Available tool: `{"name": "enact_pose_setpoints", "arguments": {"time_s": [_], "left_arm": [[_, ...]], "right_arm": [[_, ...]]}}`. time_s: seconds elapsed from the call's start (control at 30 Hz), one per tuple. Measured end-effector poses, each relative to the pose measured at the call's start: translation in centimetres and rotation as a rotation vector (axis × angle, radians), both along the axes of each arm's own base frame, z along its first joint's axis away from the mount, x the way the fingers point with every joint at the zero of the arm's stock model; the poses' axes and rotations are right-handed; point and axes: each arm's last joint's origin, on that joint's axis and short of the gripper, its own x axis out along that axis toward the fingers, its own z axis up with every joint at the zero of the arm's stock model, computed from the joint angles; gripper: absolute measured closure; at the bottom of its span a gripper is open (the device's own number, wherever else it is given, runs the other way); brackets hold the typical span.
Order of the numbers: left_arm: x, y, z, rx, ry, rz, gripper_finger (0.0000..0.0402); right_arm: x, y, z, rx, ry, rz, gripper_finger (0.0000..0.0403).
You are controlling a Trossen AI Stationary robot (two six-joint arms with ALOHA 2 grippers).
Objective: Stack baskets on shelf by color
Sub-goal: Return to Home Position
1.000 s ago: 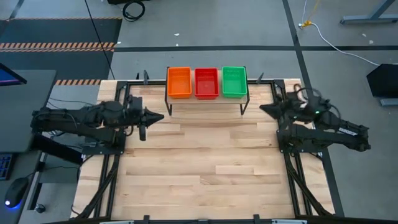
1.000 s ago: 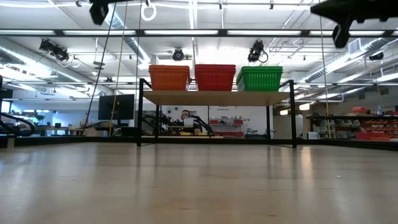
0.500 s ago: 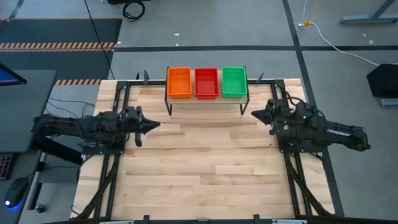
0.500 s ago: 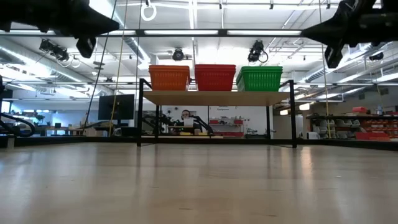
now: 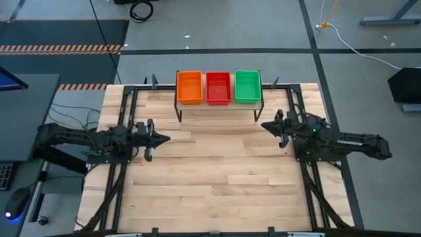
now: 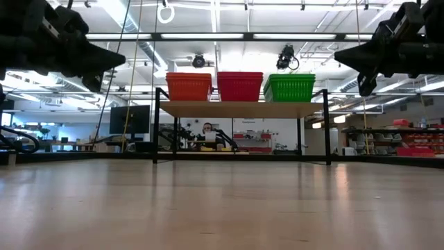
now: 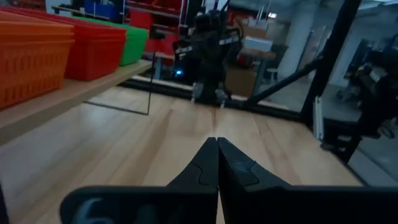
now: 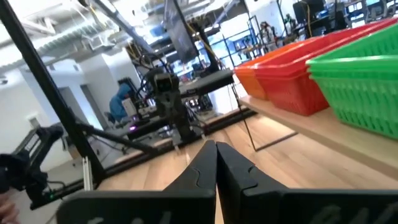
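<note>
From above, the wooden table (image 5: 210, 178) carries the shelf (image 5: 178, 113) at the middle of its far edge. Both arms lie along the table's sides. In this view each colour shows only as one open top: orange basket (image 5: 189, 87) on the left, red basket (image 5: 218, 87) in the middle, green basket (image 5: 247, 86) on the right, side by side with small gaps between.

The low view gives what the high one hides. The shelf's light board (image 6: 239, 109) stands on thin black legs with bare tabletop beneath, and the three colours sit on it in profile. Their mesh walls are in view, but how many baskets are nested in each pile cannot be counted. Past the shelf a person (image 6: 207, 128) sits in the room behind.

The left arm stretches out low and level from the left side, about halfway down the table. The left gripper (image 5: 161, 138) points right, toward the middle. The right arm mirrors it from the right side, a little farther back. The right gripper (image 5: 265, 126) points left, near the shelf's right front leg but apart from it.

Only the wrist views settle the pincers: the left fingers (image 7: 205, 168) meet in a closed wedge holding nothing, and the right fingers (image 8: 204, 165) are pressed together the same way. Each wrist view also takes in the opposite arm across the bare boards.
</note>
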Motion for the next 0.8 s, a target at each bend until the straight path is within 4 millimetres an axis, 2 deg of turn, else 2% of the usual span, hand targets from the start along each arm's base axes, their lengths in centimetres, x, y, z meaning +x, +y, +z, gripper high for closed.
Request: {"name": "enact_pose_setpoints", "arguments": {"time_s": [0.13, 0.33, 0.57, 0.8], "left_arm": [[0.01, 0.08, -0.47, 0.052, 0.056, 0.012, 0.0401], [0.01, 0.1, -0.16, 0.052, 0.023, 0.02, 0.0397], [0.01, 0.1, -0.35, 0.055, 0.043, 0.02, 0.0387], [0.0, 0.1, -0.71, 0.058, 0.081, 0.019, 0.0393]], "right_arm": [[0.03, 0.11, -0.09, -0.008, 0.011, 0.026, 0.0399], [0.04, 0.19, -0.06, -0.019, 0.009, 0.041, 0.0399], [0.04, 0.19, -0.04, -0.019, 0.007, 0.039, 0.0398], [0.06, 0.18, -0.25, -0.038, 0.031, 0.036, 0.0398]]}}
